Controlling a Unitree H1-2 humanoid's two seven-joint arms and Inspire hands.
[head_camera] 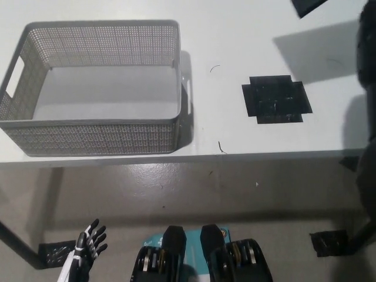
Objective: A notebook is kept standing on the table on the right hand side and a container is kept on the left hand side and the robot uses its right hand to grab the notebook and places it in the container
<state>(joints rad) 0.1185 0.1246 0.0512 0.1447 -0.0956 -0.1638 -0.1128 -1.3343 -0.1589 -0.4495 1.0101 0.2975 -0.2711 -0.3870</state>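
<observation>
The grey mesh basket [94, 135] stands empty on the left part of the white table [235, 35]. Only a black corner of the notebook [309, 6] shows, at the picture's top edge on the right, lifted off the table and casting a shadow below it. My black right arm [368, 64] runs along the right edge; its hand is out of the picture. The white left hand [88, 242] hangs low at the lower left, below the table, fingers spread and holding nothing.
A black cross-shaped tape mark [276, 100] lies on the table right of the basket. The table's front edge [176, 157] runs across the middle, with grey floor below it.
</observation>
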